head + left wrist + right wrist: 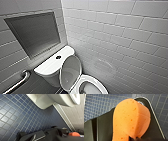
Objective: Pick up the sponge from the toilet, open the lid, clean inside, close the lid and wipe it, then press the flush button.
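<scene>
A floor of small dark-blue square tiles with pale grout [97,105] lies beneath the right gripper [133,138]. A pale skirting strip [62,115] runs along the floor's edge. Two walls of glossy white rectangular tiles laid brick-fashion [120,37] meet in a corner. One holds a grey rectangular recessed niche [35,32], with a curved metal grab bar [20,81] below it.

The toilet bowl [98,85] runs off the head view's lower edge; the sponge [126,119] is cropped, its pinched end blurred.

Bathroom: toilet [51,66], white tiled wall [120,37], grab bar [18,82], blue tiled floor [15,116].
</scene>
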Robot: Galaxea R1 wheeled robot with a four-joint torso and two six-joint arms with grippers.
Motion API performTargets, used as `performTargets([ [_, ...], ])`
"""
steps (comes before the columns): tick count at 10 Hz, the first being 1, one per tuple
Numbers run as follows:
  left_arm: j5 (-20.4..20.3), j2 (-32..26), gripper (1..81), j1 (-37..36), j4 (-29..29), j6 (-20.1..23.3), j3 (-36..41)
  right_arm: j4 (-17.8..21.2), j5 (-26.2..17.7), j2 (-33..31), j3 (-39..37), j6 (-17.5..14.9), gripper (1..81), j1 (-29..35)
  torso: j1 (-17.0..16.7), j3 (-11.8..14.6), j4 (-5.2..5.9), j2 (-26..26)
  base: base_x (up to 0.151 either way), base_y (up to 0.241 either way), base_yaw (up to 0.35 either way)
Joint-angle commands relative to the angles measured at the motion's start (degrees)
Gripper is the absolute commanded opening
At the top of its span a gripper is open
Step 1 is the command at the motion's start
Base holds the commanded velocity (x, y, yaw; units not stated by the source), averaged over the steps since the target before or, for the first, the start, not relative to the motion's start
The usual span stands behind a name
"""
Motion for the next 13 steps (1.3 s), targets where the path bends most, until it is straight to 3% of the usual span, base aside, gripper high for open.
performTargets([
  [1,-2.28,6.66,81.1,0.96,10.71,-3.36,-12.53,-0.71,-3.09,-0.79,0.16,-0.24,1.0,0.42,0.0,0.0,0.0,0.0,0.0,0.0,0.0],
  [2,-2.28,6.92,81.1,1.05,11.14,-3.36,-12.98,-0.62,-3.09,-0.79,0.16,-0.24,1.0,0.42,-3.69,0.0,0.0,5.73,0.0,0.0,0.0],
  [5,-1.84,8.5,81.1,1.4,19.75,-4.85,-13.68,-0.62,-3.09,0.0,0.08,-0.15,1.0,0.59,-5.53,0.02,0.0,8.59,0.0,0.0,0.0],
  [7,-1.31,10.07,81.1,2.71,21.25,-4.85,-14.91,-0.62,-3.09,0.43,0.07,-0.24,1.0,0.51,-8.22,2.64,0.0,12.83,0.0,0.0,0.0],
  [11,-0.26,17.37,81.1,4.47,21.26,-4.76,-24.57,-0.71,-3.09,0.97,-0.1,-0.24,1.0,0.6,-13.77,9.01,0.0,21.51,0.0,0.0,0.0],
  [13,3.42,18.6,81.1,5.44,21.25,-4.68,-25.11,-0.8,-3.18,1.67,-0.63,-0.24,1.0,0.42,-16.64,12.2,0.0,25.84,0.0,0.0,0.0],
])
